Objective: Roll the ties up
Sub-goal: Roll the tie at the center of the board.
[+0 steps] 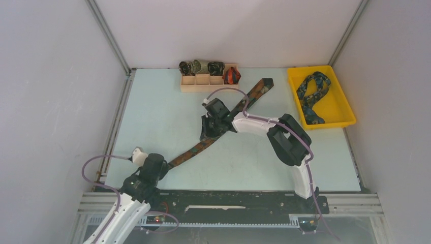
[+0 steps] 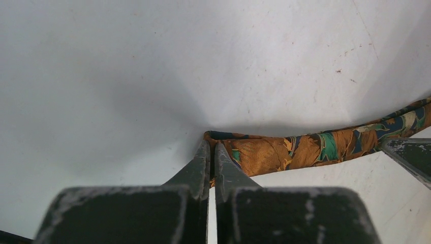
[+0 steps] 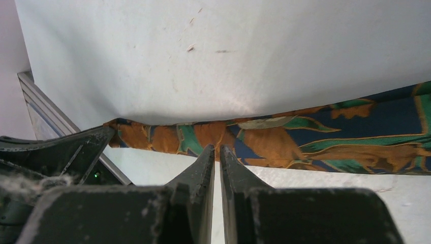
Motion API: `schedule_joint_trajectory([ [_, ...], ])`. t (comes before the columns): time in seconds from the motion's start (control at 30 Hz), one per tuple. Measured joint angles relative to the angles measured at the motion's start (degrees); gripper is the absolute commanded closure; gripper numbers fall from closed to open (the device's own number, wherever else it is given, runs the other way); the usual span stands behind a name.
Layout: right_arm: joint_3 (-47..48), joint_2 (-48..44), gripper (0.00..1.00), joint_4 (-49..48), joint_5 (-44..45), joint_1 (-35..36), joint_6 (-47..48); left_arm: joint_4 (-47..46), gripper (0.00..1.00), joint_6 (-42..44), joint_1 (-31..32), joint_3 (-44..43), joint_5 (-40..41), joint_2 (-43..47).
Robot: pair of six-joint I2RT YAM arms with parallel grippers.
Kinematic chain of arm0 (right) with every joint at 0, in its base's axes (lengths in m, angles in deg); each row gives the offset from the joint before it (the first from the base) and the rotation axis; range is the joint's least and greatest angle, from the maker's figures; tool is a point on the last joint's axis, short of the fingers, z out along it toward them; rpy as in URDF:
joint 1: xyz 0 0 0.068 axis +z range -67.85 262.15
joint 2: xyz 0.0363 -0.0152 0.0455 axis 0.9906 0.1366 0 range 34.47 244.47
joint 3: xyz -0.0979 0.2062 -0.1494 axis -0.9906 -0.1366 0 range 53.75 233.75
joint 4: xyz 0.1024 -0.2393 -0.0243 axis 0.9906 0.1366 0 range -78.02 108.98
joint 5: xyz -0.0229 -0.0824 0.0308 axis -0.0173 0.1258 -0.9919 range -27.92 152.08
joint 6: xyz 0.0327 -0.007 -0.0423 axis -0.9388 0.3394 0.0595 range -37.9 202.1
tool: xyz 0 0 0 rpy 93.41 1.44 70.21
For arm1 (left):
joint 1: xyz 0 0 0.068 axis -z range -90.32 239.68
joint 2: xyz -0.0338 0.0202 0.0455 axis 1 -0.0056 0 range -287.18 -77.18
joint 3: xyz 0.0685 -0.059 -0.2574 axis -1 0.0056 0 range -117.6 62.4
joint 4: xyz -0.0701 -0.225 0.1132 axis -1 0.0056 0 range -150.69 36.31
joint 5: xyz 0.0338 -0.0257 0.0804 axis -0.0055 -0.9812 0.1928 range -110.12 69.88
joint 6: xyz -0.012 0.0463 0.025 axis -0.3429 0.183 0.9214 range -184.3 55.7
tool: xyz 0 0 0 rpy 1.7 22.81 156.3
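A brown-orange-green tie point(image 1: 195, 147) lies stretched diagonally across the table, from near my left arm up to the wooden box. My left gripper point(image 1: 163, 164) is shut on its narrow end, and fabric shows between the fingertips in the left wrist view point(image 2: 212, 147), where the tie point(image 2: 305, 150) runs off to the right. My right gripper point(image 1: 209, 129) sits on the middle of the tie. In the right wrist view its jaws point(image 3: 217, 148) are almost closed, with the tips at the near edge of the tie point(image 3: 315, 137).
A wooden divided box point(image 1: 203, 89) at the back holds three rolled ties point(image 1: 201, 67) and a red-orange and black one point(image 1: 232, 76). A yellow tray point(image 1: 345, 109) at the back right holds a loose navy and teal tie point(image 1: 312, 94). Walls enclose the table on three sides.
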Motion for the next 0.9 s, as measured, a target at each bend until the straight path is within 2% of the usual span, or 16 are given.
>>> schedule_joint_trajectory([
  [0.4, 1.1, -1.5, 0.95, -2.2, -1.9, 9.0, -2.1, -0.4, 1.0, 2.7, 0.0, -3.9, -0.1, -1.0],
  [0.63, 6.9, 3.1, 0.98, -4.9, -4.5, 12.3, -3.6, -0.7, 1.0, 3.9, 0.0, -4.1, -0.7, -1.3],
  [0.9, 8.6, 8.5, 0.99, -5.1, -4.8, 13.1, -4.0, -0.7, 1.0, 4.4, 0.0, -4.1, -1.4, -1.4],
])
